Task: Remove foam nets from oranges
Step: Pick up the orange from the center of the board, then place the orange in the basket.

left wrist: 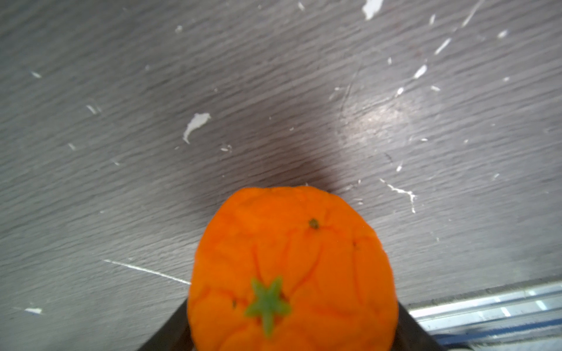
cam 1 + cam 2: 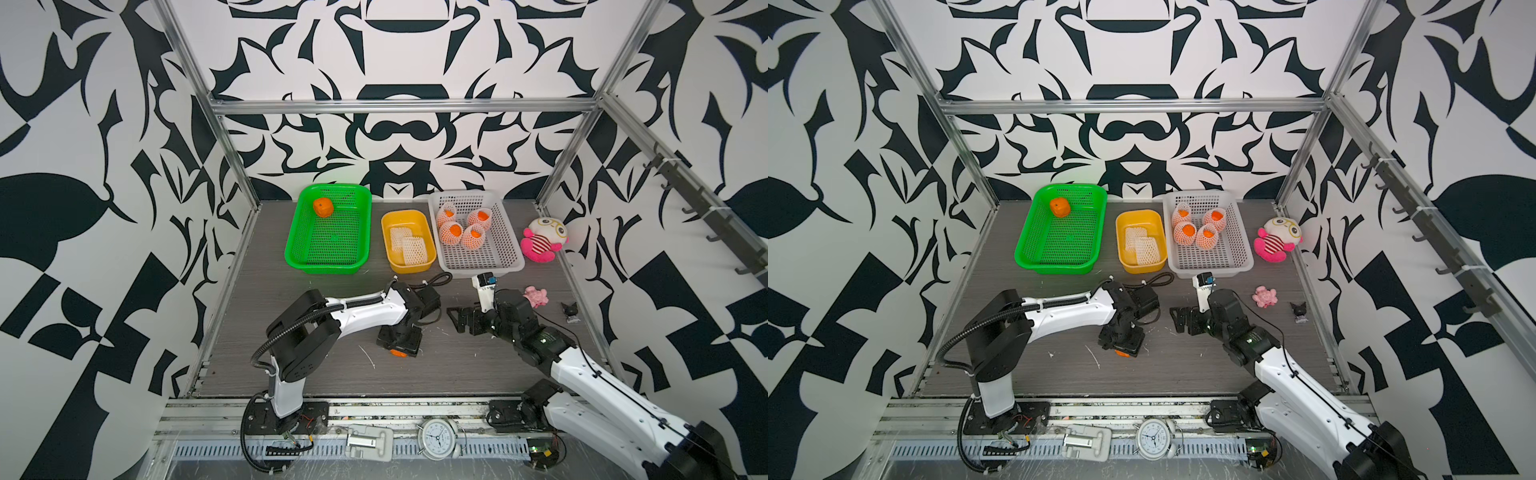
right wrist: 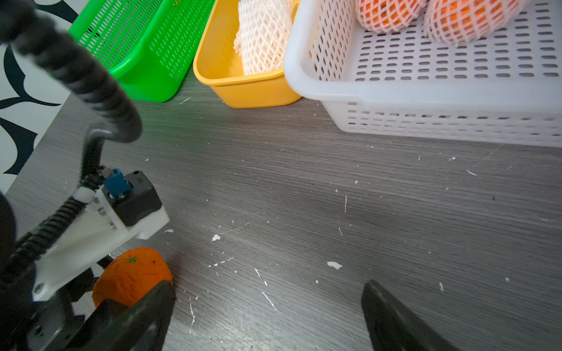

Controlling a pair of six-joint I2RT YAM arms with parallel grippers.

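A bare orange [image 1: 292,267] with a green star stem rests on the grey table, and my left gripper [image 2: 399,347] is shut on it, a black finger [image 1: 173,331] pressed to each side. In the right wrist view the same orange [image 3: 130,273] shows under the left arm's camera mount. My right gripper [image 3: 267,316] stands open and empty over the table to its right. Several oranges in white foam nets [image 2: 461,226] lie in the white basket [image 2: 494,257]. Empty foam nets [image 2: 409,245] lie flat in the yellow tub [image 2: 390,220]. One bare orange [image 2: 323,206] sits in the green basket [image 2: 328,249].
A pink and white plush toy [image 2: 542,239] sits right of the white basket. A small pink toy [image 2: 536,296] and a small black figure [image 2: 570,311] lie near the right arm. White scratches and chips dot the table. An alarm clock [image 2: 438,438] stands on the front rail.
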